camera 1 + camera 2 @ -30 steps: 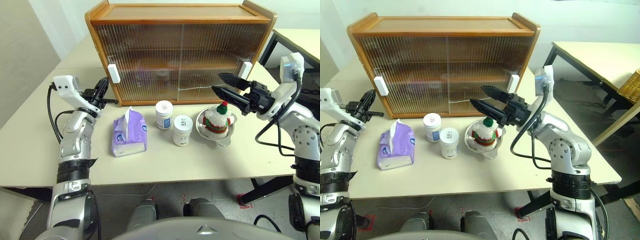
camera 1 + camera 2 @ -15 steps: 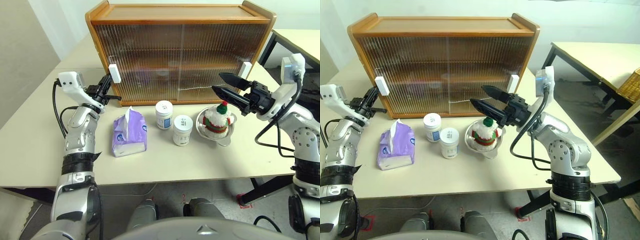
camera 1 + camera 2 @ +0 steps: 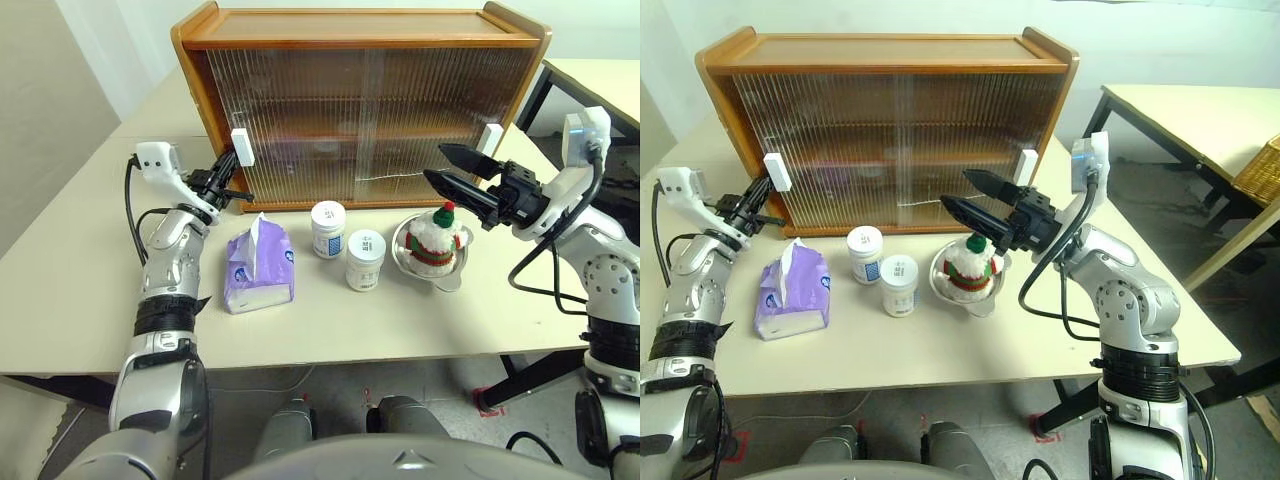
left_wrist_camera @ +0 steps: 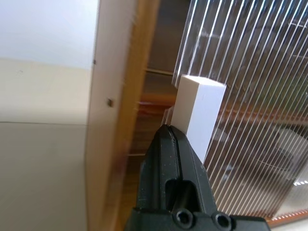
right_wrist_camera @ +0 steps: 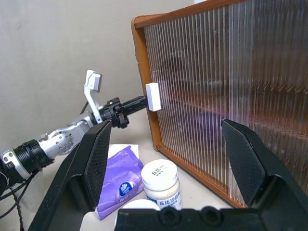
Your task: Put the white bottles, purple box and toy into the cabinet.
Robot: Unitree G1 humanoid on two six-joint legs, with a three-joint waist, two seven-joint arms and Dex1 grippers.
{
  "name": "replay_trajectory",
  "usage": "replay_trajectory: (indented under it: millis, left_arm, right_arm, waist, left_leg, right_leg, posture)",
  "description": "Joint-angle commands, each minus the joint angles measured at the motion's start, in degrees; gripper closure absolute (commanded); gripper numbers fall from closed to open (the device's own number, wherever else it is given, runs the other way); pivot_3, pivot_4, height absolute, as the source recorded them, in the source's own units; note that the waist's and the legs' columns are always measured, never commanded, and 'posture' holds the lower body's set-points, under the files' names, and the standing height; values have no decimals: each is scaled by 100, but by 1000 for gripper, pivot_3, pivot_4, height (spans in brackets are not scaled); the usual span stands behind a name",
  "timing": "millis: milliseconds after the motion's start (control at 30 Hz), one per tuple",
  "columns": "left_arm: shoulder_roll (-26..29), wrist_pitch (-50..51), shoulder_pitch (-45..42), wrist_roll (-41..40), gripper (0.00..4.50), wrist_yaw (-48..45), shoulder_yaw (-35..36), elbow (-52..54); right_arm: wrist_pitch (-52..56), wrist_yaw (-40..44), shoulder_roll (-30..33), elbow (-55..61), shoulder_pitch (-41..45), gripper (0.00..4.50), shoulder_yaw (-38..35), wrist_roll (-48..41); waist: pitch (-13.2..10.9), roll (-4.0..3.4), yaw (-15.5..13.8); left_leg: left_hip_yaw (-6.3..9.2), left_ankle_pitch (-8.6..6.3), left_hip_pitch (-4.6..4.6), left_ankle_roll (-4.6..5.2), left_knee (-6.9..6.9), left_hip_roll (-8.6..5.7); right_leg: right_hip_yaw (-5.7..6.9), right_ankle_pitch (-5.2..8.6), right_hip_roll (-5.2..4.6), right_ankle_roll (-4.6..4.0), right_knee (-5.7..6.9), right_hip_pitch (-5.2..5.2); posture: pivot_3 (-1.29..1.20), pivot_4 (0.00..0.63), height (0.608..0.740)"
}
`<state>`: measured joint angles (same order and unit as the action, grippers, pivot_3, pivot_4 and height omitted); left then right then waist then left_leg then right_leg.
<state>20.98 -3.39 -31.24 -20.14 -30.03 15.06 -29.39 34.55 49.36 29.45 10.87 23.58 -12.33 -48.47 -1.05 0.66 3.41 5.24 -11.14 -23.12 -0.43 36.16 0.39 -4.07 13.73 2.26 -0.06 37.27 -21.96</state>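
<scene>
The left end effector (image 3: pixel 232 172) is shut tight with its tip against the white handle (image 3: pixel 241 147) of the cabinet (image 3: pixel 365 100), while the right end effector (image 3: pixel 447 168) is wide open and empty just above the toy (image 3: pixel 437 237), with the white bottles (image 3: pixel 347 245) and purple box (image 3: pixel 258 268) between them on the counter (image 3: pixel 330 320).

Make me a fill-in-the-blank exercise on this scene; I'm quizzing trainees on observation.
1. The shut left gripper presses its fingertips against the white ____ of the brown wooden cabinet.
2. The knitted red-topped toy sits in a steel ____.
3. The lavender tissue pack lies left of ____ white jars.
4. The right gripper is ____.

Answers: handle; bowl; two; open
</scene>
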Motion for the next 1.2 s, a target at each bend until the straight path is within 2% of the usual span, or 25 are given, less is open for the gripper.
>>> replay_trajectory:
  millis: [33, 1200]
  left_arm:
    - [-147, -88, -177, 131, 4475, -177, -231, -166]
    - [-1093, -400, -1716, 552, 4475, -892, -980, -1586]
  right_arm:
    - [-34, -21, 0, 73, -24, 0, -19, -6]
    - [-10, -153, 95, 171, -159, 0, -55, -2]
  waist:
    - [0, 0, 2]
    - [-1, 0, 88]
  left_leg:
    - [-1, 0, -1, 0, 2, 0]
    - [-5, -10, -32, 24, 50, -3]
  right_leg:
    - [0, 0, 0, 1, 0, 1]
    - [0, -9, -5, 30, -13, 1]
  posture:
    - [-178, 11, 740]
    - [-210, 19, 740]
